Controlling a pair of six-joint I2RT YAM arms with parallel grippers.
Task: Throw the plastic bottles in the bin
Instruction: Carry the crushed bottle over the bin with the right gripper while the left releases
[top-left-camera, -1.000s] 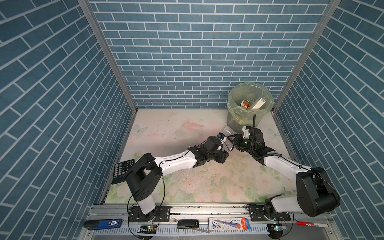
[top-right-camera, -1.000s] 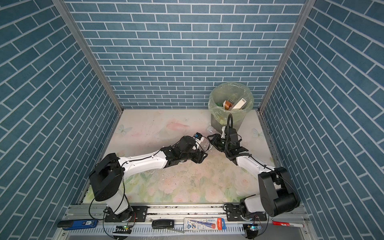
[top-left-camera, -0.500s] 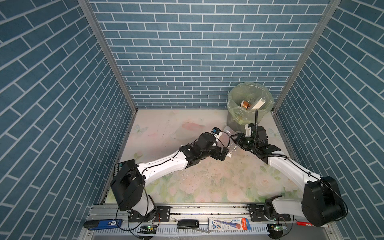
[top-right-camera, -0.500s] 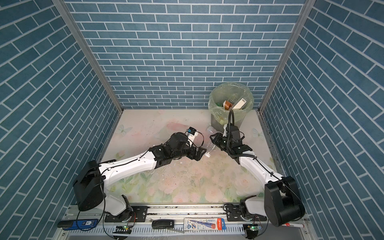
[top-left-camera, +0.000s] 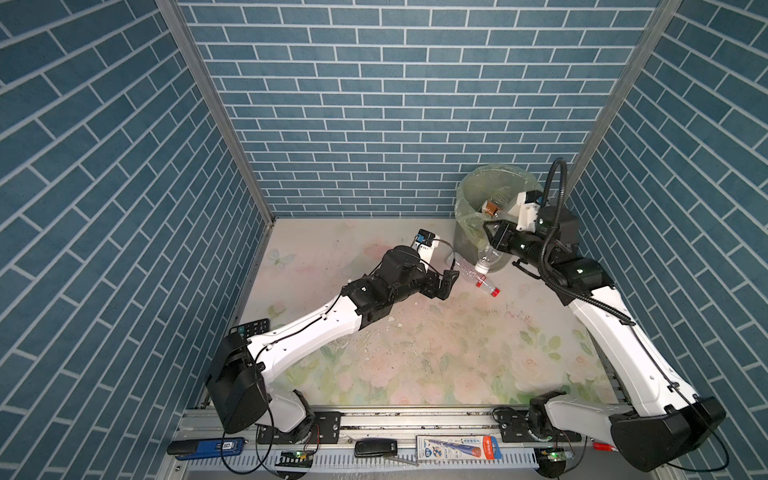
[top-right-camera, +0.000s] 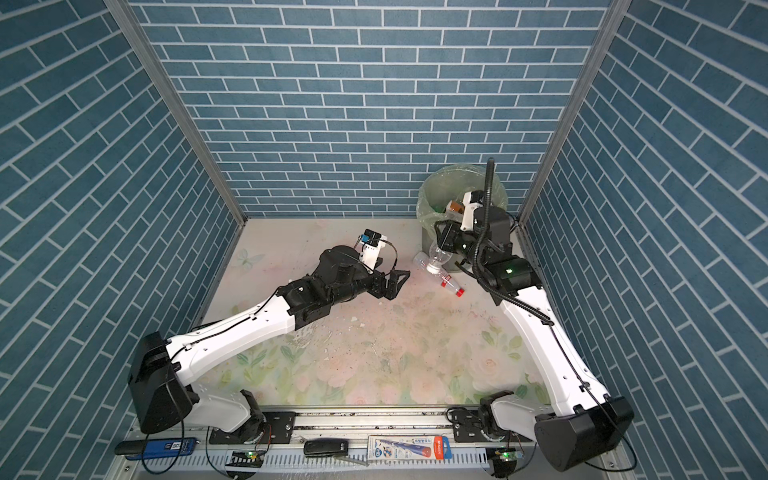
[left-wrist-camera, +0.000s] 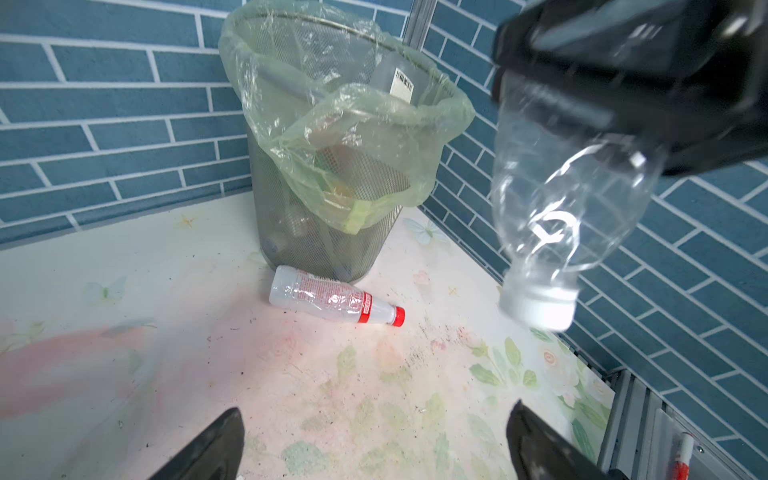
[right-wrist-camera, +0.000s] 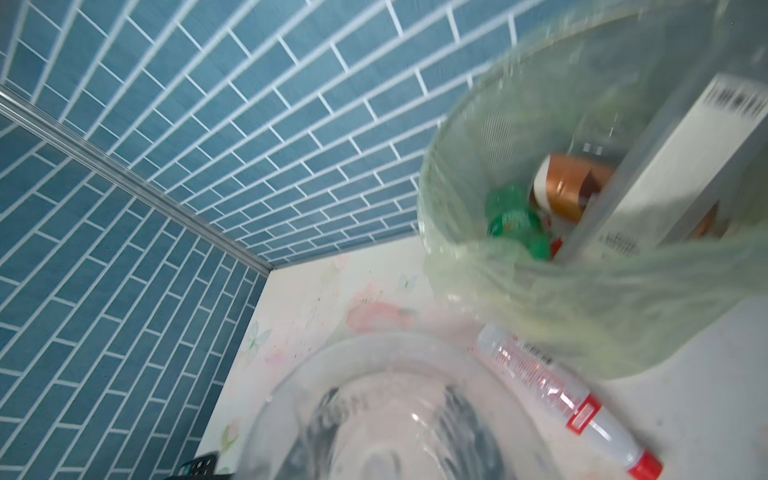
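Observation:
My right gripper (top-left-camera: 496, 241) (top-right-camera: 446, 241) is shut on a clear plastic bottle (top-left-camera: 487, 257) (top-right-camera: 437, 255) (left-wrist-camera: 561, 199) with a white cap. The bottle hangs cap-down in the air beside the bin (top-left-camera: 467, 208) (top-right-camera: 428, 199) (left-wrist-camera: 432, 104). Seen through the bottle (right-wrist-camera: 374, 415), the dark fingers (right-wrist-camera: 328, 419) press on both sides. A second bottle (top-left-camera: 478, 280) (top-right-camera: 451, 284) (left-wrist-camera: 332, 297) (right-wrist-camera: 561, 395), clear with a red label and red cap, lies on the table at the bin's foot. My left gripper (top-left-camera: 446, 282) (top-right-camera: 399, 282) (left-wrist-camera: 374, 415) is open and empty, just left of that bottle. A brown bottle (right-wrist-camera: 569, 187) and a green bottle (right-wrist-camera: 511, 220) lie in the bin (right-wrist-camera: 540, 291).
A tall white-labelled container (right-wrist-camera: 685, 145) leans inside the bin. A black calculator (top-left-camera: 253, 328) lies at the table's left edge. Blue brick walls close in three sides, and the bin stands in the back right corner. Small items (top-left-camera: 457, 446) sit on the front rail.
My left gripper opened, let go of the clear bottle and rose. My right gripper stayed shut on the bottle and carried it up and back to the bin.

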